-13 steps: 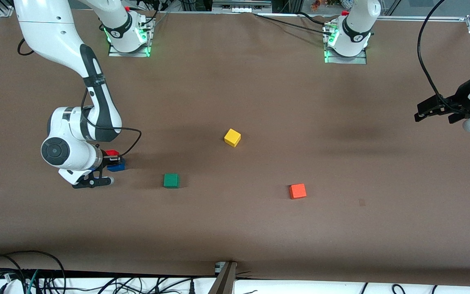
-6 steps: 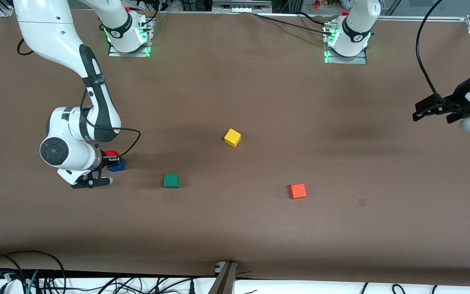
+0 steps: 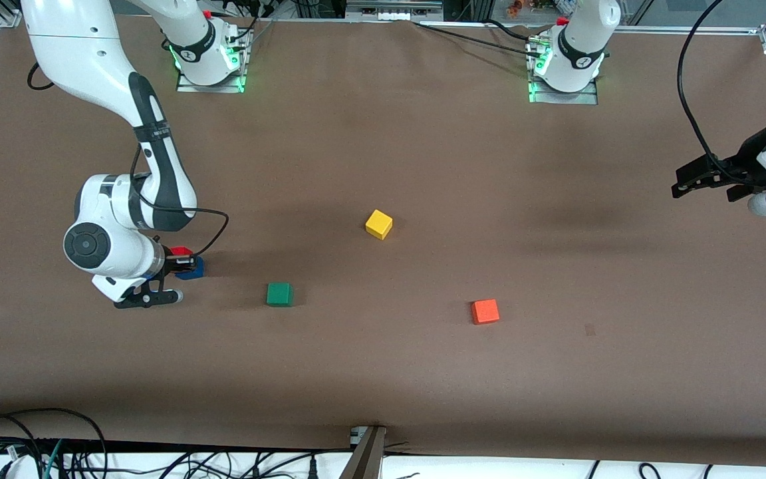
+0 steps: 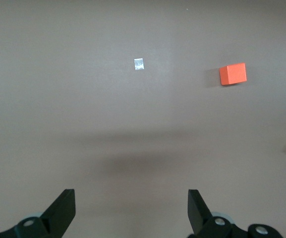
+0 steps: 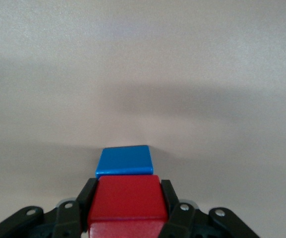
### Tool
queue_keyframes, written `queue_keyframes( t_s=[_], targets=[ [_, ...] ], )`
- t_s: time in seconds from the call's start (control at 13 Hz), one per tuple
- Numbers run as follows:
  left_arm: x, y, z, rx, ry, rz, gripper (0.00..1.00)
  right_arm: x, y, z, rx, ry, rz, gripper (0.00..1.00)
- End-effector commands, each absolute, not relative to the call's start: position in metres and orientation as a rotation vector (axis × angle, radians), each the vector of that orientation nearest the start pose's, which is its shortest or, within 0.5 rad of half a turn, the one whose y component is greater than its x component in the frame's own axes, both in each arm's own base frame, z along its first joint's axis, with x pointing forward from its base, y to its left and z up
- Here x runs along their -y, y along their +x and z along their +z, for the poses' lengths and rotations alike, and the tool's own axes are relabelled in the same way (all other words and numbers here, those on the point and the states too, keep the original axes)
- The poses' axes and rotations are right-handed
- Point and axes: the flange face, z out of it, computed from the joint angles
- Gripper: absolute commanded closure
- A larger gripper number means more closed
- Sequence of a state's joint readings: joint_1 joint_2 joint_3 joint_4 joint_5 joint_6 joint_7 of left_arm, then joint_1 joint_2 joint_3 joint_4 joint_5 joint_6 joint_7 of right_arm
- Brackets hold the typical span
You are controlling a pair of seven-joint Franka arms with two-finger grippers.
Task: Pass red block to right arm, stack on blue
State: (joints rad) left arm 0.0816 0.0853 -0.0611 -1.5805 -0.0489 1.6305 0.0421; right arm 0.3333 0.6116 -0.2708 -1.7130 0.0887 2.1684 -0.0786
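1. The right hand (image 3: 180, 261) is low over the bench (image 3: 383, 372) toward the right arm's end, clenched on the red block (image 5: 127, 202), its fingers (image 5: 85, 198) pressed against two opposite faces of it.
2. The blue cube (image 5: 124, 160) sits directly under the red block, which covers only part of its top; one edge strip of blue shows past the red block's edge.
3. Bare bench surrounds this pair; the green cube (image 3: 279, 294) is the closest other thing to the right hand, well apart.
4. The yellow cube (image 3: 379, 224) and orange cube (image 3: 485, 311) lie farther off, mid-bench.
5. The left hand (image 4: 132, 210) waits, released with jaws spread wide, high over bare bench at the left arm's end.
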Motion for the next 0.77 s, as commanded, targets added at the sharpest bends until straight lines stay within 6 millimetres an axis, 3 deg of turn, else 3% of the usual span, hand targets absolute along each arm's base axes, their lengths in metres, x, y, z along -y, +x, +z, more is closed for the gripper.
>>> queue_keyframes(
  t_s=[0.0,0.23,0.31,0.38,0.46,0.69],
  targets=[
    [-0.0075,0.5860,0.5822,-0.060,-3.188,0.058,0.00,-0.0612,0.6534,0.2397,0.190,-3.220,0.192,0.69],
    [-0.0057,0.5859,0.5820,-0.065,-3.188,0.061,0.00,-0.0623,0.6533,0.2389,0.187,-3.220,0.191,0.67],
    [-0.0066,0.5859,0.5820,-0.062,-3.188,0.061,0.00,-0.0623,0.6535,0.2398,0.184,-3.220,0.188,0.50],
    [-0.0058,0.5859,0.5820,-0.065,-3.188,0.061,0.00,-0.0624,0.6535,0.2398,0.182,-3.218,0.188,0.16],
    [-0.0057,0.5857,0.5819,-0.065,-3.188,0.063,0.00,-0.0623,0.6531,0.2396,0.185,-3.218,0.193,0.00],
    [-0.0057,0.5859,0.5820,-0.067,-3.188,0.061,0.00,-0.0624,0.6563,0.2451,0.207,-3.217,0.182,0.00]
  ],
)
